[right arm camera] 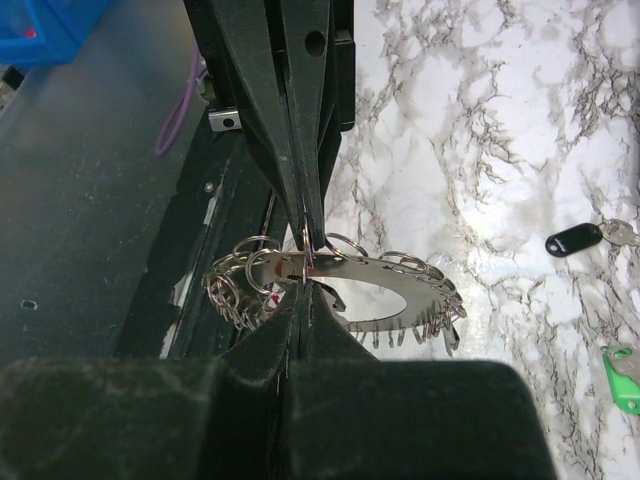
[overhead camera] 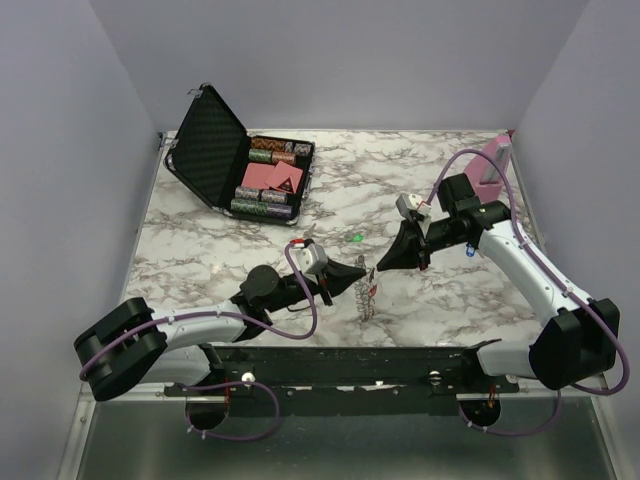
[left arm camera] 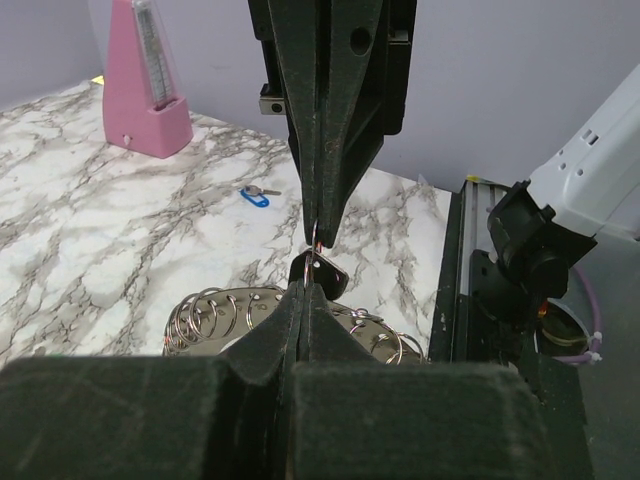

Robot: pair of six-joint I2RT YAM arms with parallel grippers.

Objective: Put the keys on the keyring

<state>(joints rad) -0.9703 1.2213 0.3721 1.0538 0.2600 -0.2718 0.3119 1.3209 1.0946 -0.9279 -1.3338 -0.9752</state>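
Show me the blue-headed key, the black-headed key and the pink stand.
Blue-headed key [left arm camera: 255, 197], left wrist view, on its blue plastic head.
Black-headed key [right arm camera: 573, 239], right wrist view, on its black plastic head.
Pink stand [left arm camera: 146, 95], left wrist view, on its tapered body.

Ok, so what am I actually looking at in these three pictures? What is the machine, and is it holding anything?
These are two robot arms bolted to a marble-patterned table. One picture looks down from above; the other two come from small cameras on each wrist, so the black wedges there are that arm's own jaws. The left gripper and the right gripper are both shut and seem to pinch the keyring, a metal loop hung with small rings, between them. Loose on the table lie a green key, a blue key and a black key. Farther back are a pink stand and an open case of poker chips.
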